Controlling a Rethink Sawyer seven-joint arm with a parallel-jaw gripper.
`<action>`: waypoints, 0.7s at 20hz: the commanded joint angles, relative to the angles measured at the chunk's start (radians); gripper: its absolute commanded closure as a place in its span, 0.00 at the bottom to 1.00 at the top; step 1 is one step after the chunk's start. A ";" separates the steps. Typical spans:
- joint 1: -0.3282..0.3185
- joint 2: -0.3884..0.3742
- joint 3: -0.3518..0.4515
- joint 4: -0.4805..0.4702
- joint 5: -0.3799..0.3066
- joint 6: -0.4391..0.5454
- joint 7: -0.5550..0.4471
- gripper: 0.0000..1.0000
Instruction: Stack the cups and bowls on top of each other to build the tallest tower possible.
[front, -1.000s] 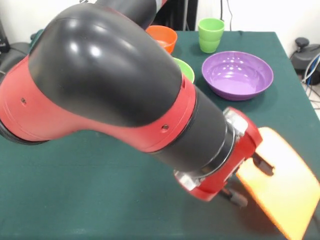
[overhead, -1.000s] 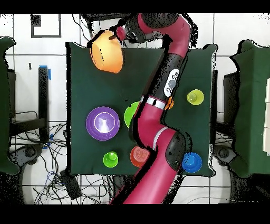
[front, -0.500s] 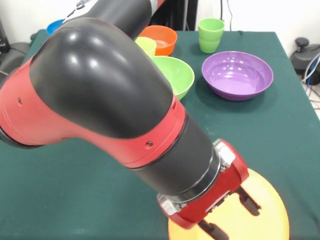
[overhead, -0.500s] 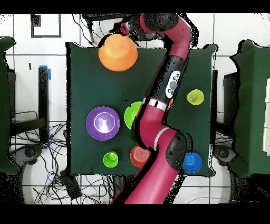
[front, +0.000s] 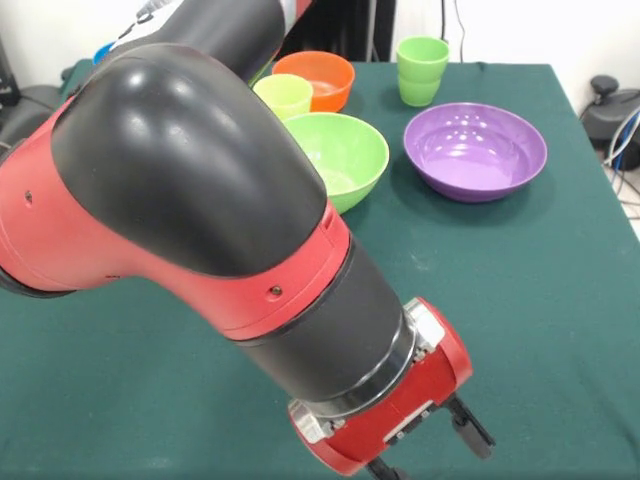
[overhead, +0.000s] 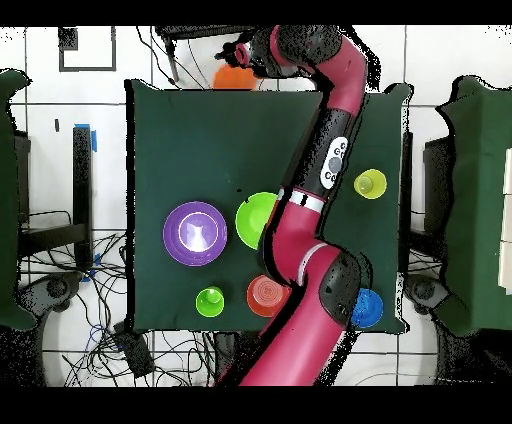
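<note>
My claw (front: 440, 455) sits nearest the front camera, at the lower edge of that view, its two black fingers (front: 470, 428) spread apart with nothing visible between them there. My arm (front: 190, 200) fills the foreground behind it: a glossy black rounded housing, red shell, and a black cylindrical wrist ending in a red claw mount. From overhead, my arm (overhead: 335, 140) stretches across the whole green cloth counter (overhead: 190, 140) to its far edge, where an orange piece of the yellow-orange bowl (overhead: 233, 77) shows just past the counter's edge beside my claw (overhead: 243, 62); I cannot tell whether it is in contact with the claw.

Farther back in the front view stand the smooth, round lime green bowl (front: 340, 155) and the wide, shallow, glossy purple bowl (front: 475, 150), near each other but apart. Behind them are the lime-yellow cup (front: 284, 97), the small orange bowl (front: 318, 78) and the green cup (front: 421, 70) with its stepped waist.
</note>
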 joint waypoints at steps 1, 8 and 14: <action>-0.021 -0.027 -0.246 0.030 0.030 -0.090 -0.149 0.00; -0.043 -0.082 -0.376 0.136 0.097 -0.106 -0.036 0.00; -0.063 -0.146 -0.485 0.245 0.170 -0.089 0.090 0.00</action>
